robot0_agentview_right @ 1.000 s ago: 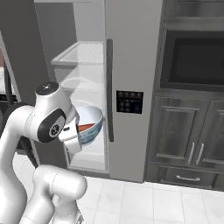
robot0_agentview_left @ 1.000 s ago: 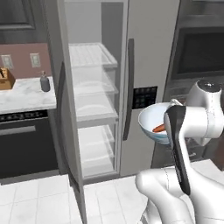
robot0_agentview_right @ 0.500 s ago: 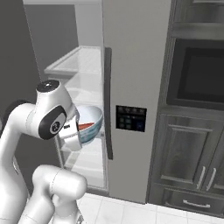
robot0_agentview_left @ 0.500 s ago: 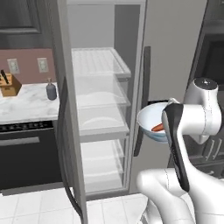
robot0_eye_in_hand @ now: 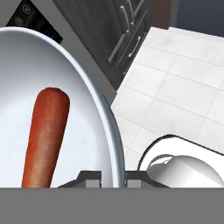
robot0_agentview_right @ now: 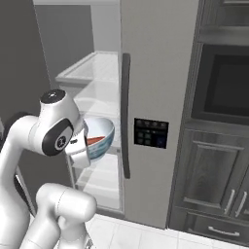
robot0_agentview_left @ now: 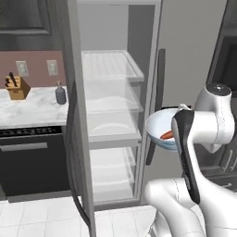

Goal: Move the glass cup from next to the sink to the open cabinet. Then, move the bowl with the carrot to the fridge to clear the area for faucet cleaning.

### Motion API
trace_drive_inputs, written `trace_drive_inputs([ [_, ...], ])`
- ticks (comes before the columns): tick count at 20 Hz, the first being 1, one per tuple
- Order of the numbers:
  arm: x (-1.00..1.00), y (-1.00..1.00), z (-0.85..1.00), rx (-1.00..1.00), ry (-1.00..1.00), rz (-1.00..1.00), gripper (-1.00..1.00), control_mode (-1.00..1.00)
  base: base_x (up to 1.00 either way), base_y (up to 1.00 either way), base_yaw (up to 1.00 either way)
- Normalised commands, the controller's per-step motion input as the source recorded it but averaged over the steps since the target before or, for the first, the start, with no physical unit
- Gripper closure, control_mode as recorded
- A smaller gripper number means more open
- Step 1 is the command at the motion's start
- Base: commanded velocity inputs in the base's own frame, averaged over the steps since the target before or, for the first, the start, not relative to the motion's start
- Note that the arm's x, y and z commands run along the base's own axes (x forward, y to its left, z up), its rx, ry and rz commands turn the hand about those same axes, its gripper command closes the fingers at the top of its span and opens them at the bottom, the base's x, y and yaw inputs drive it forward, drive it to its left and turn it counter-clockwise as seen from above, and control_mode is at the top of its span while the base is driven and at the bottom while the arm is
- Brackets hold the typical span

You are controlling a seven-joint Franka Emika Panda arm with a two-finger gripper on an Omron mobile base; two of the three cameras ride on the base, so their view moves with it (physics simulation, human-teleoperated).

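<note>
Bowl (robot0_agentview_left: 159, 130): pale blue-white, glossy rim, plain white inside in the hand view. Carrot (robot0_eye_in_hand: 43, 138): orange-red, unpatterned. Fridge (robot0_agentview_right: 155, 87): flat grey steel doors, dark curved handle (robot0_agentview_right: 126, 116), black dispenser panel (robot0_agentview_right: 151, 133) with small pale markings; shelves (robot0_agentview_left: 109, 99) white, faintly ribbed. Counter (robot0_agentview_left: 30, 106) at nine o'clock of the fridge: white marble, grey veining; wall behind dusky pink. Knife block (robot0_agentview_left: 17, 88): tan wood. Floor (robot0_eye_in_hand: 175, 92): white tiles, light grey grout. Cabinets (robot0_agentview_right: 214, 194): dark charcoal.
</note>
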Motion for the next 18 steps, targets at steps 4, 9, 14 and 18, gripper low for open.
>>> trace_drive_inputs([
  [4,0.0,0.0,0.0,0.0,0.0,0.0,1.0,1.0,0.15,0.52,0.12],
  [9,0.0,0.0,0.0,0.0,0.0,0.0,1.0,1.0,0.22,0.18,0.04],
  [14,0.0,0.0,0.0,0.0,0.0,0.0,1.0,1.0,0.51,0.0,0.0],
  [18,0.0,0.0,0.0,0.0,0.0,0.0,1.0,1.0,0.63,0.0,0.0],
])
